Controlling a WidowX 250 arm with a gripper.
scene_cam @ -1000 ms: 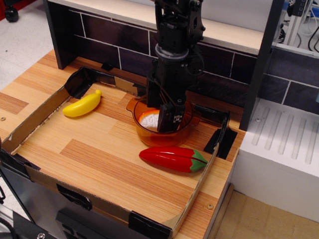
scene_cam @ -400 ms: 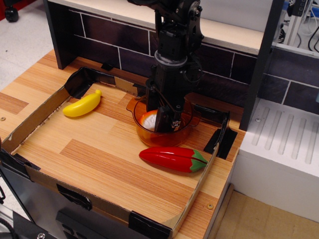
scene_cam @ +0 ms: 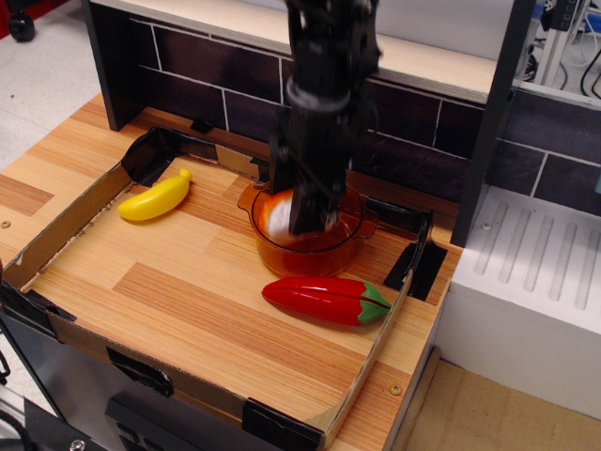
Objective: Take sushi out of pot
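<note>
The orange transparent pot [scene_cam: 315, 256] stands on the wooden tray floor, right of centre. The black gripper [scene_cam: 297, 222] reaches down into the pot from above and is blurred by motion. The sushi [scene_cam: 276, 214], white with an orange edge, shows to the left of the gripper in the picture. It sits at about rim height of the pot, higher than the pot's floor. The fingers look closed against it. The far side of the sushi is hidden behind the gripper.
A red chili pepper [scene_cam: 326, 299] lies just in front of the pot. A yellow banana [scene_cam: 155, 196] lies at the left. A low cardboard wall [scene_cam: 56, 228] rims the tray. A dark tiled backsplash and shelf stand behind, and a white unit [scene_cam: 535, 282] stands at the right.
The gripper went down onto the sushi in the pot, then rose a little. The sushi has come up with it from the pot's floor towards the rim.
</note>
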